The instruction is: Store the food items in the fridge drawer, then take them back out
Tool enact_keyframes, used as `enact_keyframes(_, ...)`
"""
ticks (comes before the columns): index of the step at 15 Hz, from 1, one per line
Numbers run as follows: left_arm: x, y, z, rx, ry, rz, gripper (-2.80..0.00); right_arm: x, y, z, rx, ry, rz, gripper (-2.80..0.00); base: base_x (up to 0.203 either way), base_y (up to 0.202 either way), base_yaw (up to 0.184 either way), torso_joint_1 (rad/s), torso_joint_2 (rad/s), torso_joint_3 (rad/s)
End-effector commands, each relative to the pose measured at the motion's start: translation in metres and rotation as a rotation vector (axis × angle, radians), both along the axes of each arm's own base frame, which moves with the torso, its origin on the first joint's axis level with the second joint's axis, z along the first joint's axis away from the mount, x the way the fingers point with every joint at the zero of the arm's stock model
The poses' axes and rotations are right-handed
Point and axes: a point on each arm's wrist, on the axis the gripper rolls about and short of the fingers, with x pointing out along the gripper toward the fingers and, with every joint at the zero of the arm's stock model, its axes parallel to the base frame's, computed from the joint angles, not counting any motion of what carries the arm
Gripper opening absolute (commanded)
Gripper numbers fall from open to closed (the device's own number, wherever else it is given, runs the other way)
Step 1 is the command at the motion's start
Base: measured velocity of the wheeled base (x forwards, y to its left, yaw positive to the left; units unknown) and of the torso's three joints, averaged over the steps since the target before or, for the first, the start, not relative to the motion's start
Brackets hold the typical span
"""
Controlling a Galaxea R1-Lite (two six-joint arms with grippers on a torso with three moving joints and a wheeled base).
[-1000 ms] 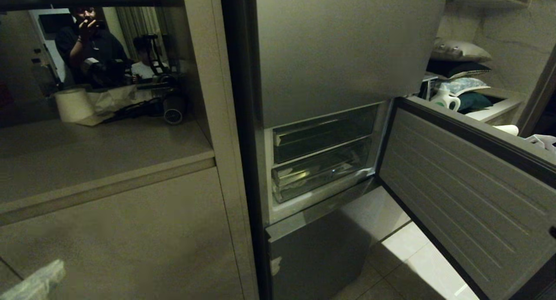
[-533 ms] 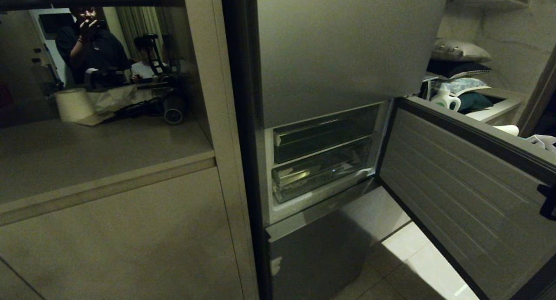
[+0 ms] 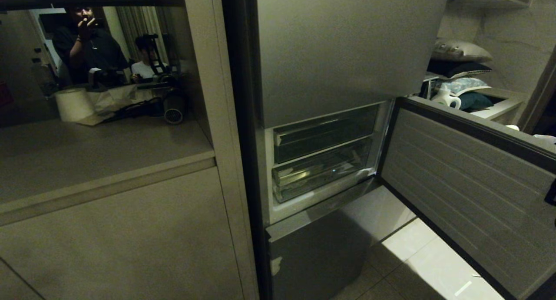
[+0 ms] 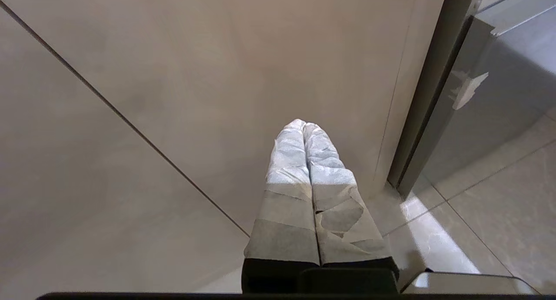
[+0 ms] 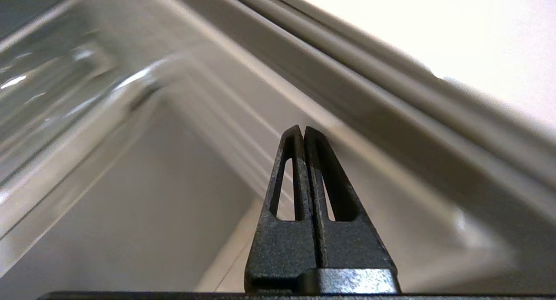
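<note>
Fridge door (image 3: 464, 178) swung wide right, baring the stacked drawers. Fridge drawer (image 3: 319, 174) pushed in, no food seen. Right gripper (image 5: 303, 133) pressed together, empty, beside door liner; left gripper (image 4: 304, 126) pressed together, empty, low by cabinet.

Grey fridge door (image 3: 347, 44) at 12 o'clock, its open lower door (image 3: 469, 178) w/ pale ribbed lining at 4, clear drawers (image 3: 321, 169) mid, beige cabinet (image 3: 121, 235) at 8, white floor tiles (image 3: 425, 265) at 5, white jug (image 3: 445, 98) at 2; left gripper (image 4: 305, 125) wrapped in white tape, right gripper (image 5: 303, 130) black.
</note>
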Motion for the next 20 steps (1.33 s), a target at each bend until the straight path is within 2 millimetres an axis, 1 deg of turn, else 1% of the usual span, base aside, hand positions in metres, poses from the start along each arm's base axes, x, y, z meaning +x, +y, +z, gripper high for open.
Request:
enact_keyframes(1,-0.004,0.000,0.000,0.012,-0.034,-0.006,-2.80,0.006,-0.028,-0.010,0.008,0.021,-0.097,-2.80,0.000,0.000,0.000,0.000,0.00,0.000)
enact_keyframes(3,-0.007,0.000,-0.001,0.011,-0.072,-0.021,-2.80,0.007,-0.049,-0.013,-0.010,-0.005,-0.166,-2.80,0.000,0.000,0.000,0.000,0.00,0.000)
enact_keyframes(4,-0.009,0.000,-0.001,0.012,-0.094,-0.031,-2.80,0.007,-0.054,-0.013,-0.022,-0.024,-0.182,-2.80,0.000,0.000,0.000,0.000,0.00,0.000)
enact_keyframes(6,-0.013,-0.001,-0.002,0.015,-0.129,-0.066,-2.80,0.002,-0.050,-0.012,-0.036,-0.023,-0.172,-2.80,0.000,0.000,0.000,0.000,0.00,0.000)
enact_keyframes(8,-0.023,-0.002,-0.006,0.033,-0.205,-0.124,-2.80,-0.014,-0.034,-0.006,-0.083,-0.031,-0.113,-2.80,0.000,0.000,0.000,0.000,0.00,0.000)
enact_keyframes(9,-0.027,-0.003,-0.008,0.049,-0.234,-0.150,-2.80,-0.024,-0.023,-0.004,-0.097,-0.044,-0.064,-2.80,0.000,0.000,0.000,0.000,0.00,0.000)
enact_keyframes(10,-0.028,-0.003,-0.008,0.059,-0.249,-0.169,-2.80,-0.035,-0.010,-0.003,-0.106,-0.062,-0.004,-2.80,0.000,0.000,0.000,0.000,0.00,0.000)
enact_keyframes(12,-0.025,-0.004,-0.009,0.057,-0.295,-0.171,-2.80,-0.057,0.017,-0.008,-0.118,-0.083,0.116,-2.80,0.000,0.000,0.000,0.000,0.00,0.000)
enact_keyframes(14,-0.023,-0.005,-0.011,0.039,-0.339,-0.216,-2.80,-0.081,0.040,-0.017,-0.135,-0.112,0.235,-2.80,0.000,0.000,0.000,0.000,0.00,0.000)
enact_keyframes(15,-0.022,-0.006,-0.013,0.028,-0.333,-0.255,-2.80,-0.095,0.050,-0.024,-0.140,-0.124,0.291,-2.80,0.000,0.000,0.000,0.000,0.00,0.000)
enact_keyframes(16,-0.022,-0.006,-0.016,-0.002,-0.303,-0.276,-2.80,-0.109,0.058,-0.033,-0.144,-0.130,0.334,-2.80,0.000,0.000,0.000,0.000,0.00,0.000)
enact_keyframes(18,-0.022,-0.006,-0.018,-0.076,-0.293,-0.256,-2.80,-0.135,0.072,-0.047,-0.168,-0.166,0.401,-2.80,0.000,0.000,0.000,0.000,0.00,0.000)
enact_keyframes(20,-0.022,-0.006,-0.018,-0.082,-0.295,-0.250,-2.80,-0.160,0.085,-0.057,-0.195,-0.196,0.437,-2.80,0.000,0.000,0.000,0.000,0.00,0.000)
